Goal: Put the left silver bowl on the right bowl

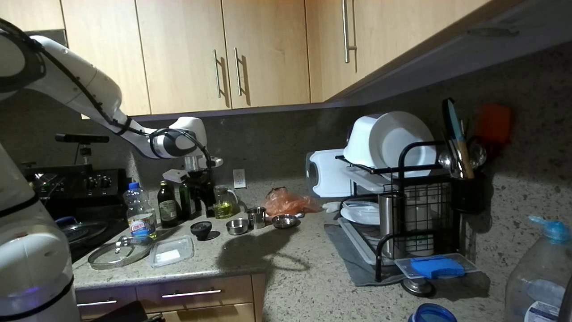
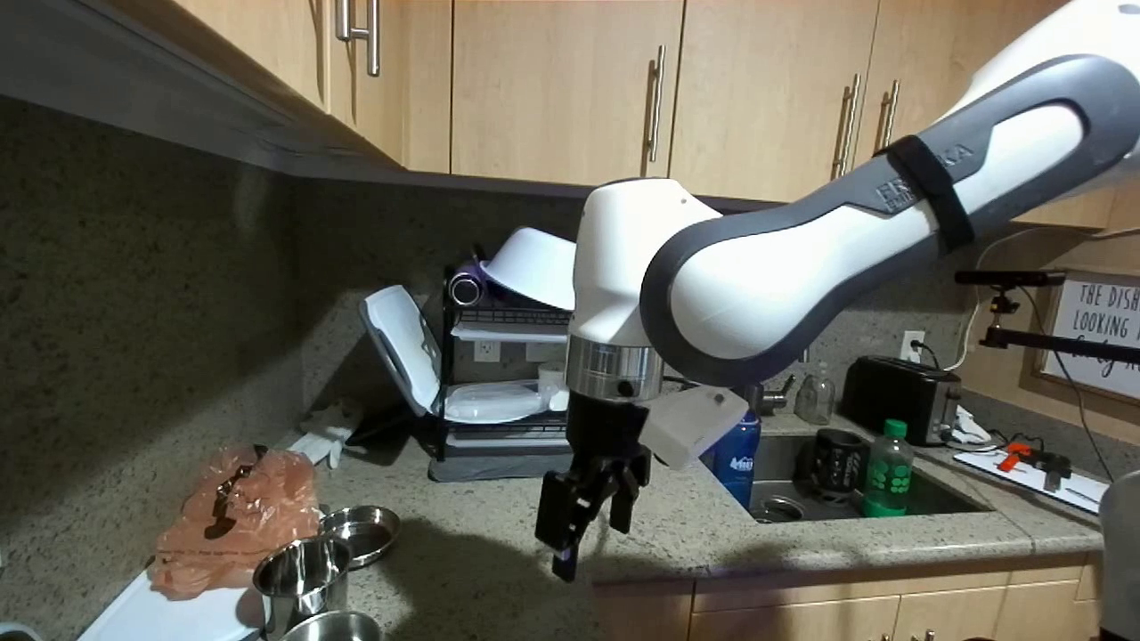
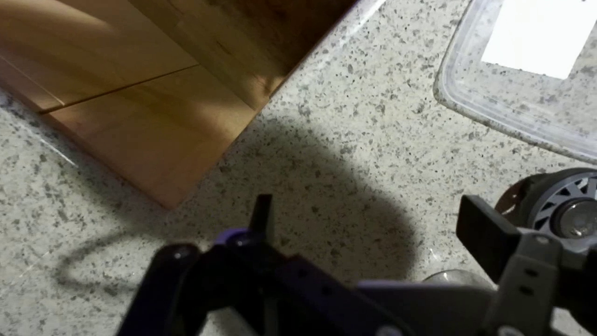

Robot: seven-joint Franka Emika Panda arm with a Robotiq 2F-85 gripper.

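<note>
Silver metal, shiny and shallow, makes the left silver bowl (image 1: 237, 226), which sits mouth up on the worktop (image 1: 308, 255), nearer the back edge along the wall than the front edge above the drawers (image 1: 194, 286). A taller silver cup (image 1: 256, 218) stands just beside it; beyond that, closer to the back corner, rests the right bowl (image 1: 285, 221). Whether the cup touches either bowl I cannot tell. Mouth upward, the right bowl is well placed to receive the other, though nothing is stacked in it yet. With the cup between them, the carry probably calls for a lift above its rim or a path round it by the front edge.

The tool (image 3: 366, 212) hangs above the worktop not far from its inner corner, its fingers (image 3: 487, 240) well apart with nothing between them; that spread looks meant for the bowl. In the wrist view only a sliver of what seems the left silver bowl shows past the tool's body, so I judge it must go toward the back edge before dropping. A black round piece (image 1: 201, 229) near the bowl, away from the cup, could get knocked by a badly placed finger.
</note>
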